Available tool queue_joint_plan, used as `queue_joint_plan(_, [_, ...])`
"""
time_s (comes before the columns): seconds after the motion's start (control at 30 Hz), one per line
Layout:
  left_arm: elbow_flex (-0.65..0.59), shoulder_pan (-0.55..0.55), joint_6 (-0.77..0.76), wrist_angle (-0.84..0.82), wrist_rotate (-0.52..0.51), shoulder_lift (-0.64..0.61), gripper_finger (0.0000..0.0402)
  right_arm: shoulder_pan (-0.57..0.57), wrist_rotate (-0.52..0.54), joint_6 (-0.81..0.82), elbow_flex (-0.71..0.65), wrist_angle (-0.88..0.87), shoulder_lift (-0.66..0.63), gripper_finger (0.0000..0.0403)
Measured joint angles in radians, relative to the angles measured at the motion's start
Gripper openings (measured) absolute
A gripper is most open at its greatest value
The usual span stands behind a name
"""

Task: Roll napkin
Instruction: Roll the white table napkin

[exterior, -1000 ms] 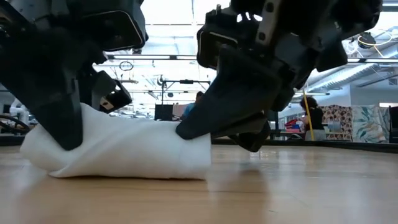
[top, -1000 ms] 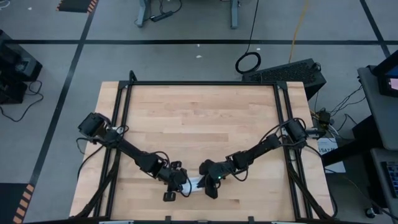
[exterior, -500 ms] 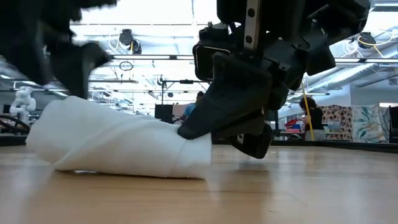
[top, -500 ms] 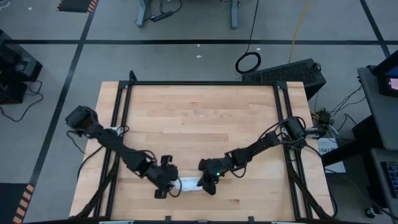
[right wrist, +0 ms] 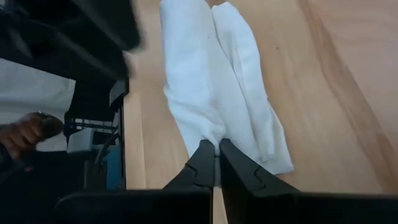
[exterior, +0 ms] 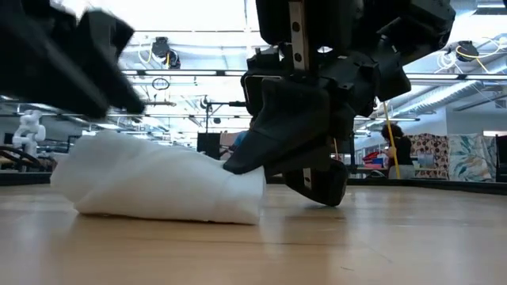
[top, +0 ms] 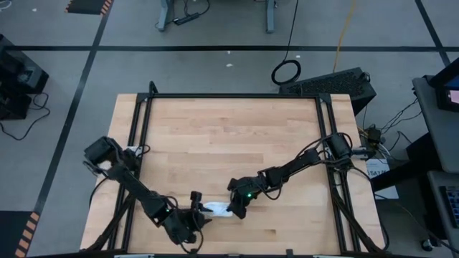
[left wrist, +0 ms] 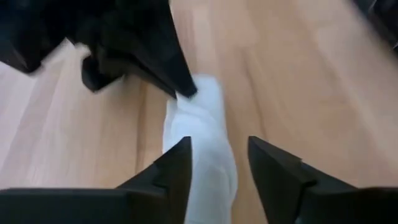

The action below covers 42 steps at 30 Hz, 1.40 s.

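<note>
- High view: the napkin [top: 216, 209] lies as a short white roll on the wooden tabletop [top: 229, 136], near the front edge, between the two arms. Its long axis runs left to right. The left end effector [top: 193, 215] is at its left end and the right end effector [top: 234, 208] at its right end. A black metal frame [top: 233, 96] goes around the tabletop.
- Low view: the roll rests flat on the wood, and the right end effector [exterior: 238, 162] covers its right end (the dark body hides that part). The left arm is above the other end, not touching there.
- Left wrist view: the left end effector [left wrist: 219, 163] has its fingers apart, one on each side of the roll, and the cloth points away toward the other arm.
- Right wrist view: the right end effector [right wrist: 216, 152] is pressed together on a fold of the napkin [right wrist: 211, 81]. A person's hand [right wrist: 25, 134] shows beyond the table edge.
</note>
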Motion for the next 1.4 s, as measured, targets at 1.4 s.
queue_joint_plan(1.4, [0.002, 0.223, -0.085, -0.083, 0.235, 0.057, 0.0067, 0.001, 0.189, -0.245, -0.004, -0.344, -0.203, 0.0101])
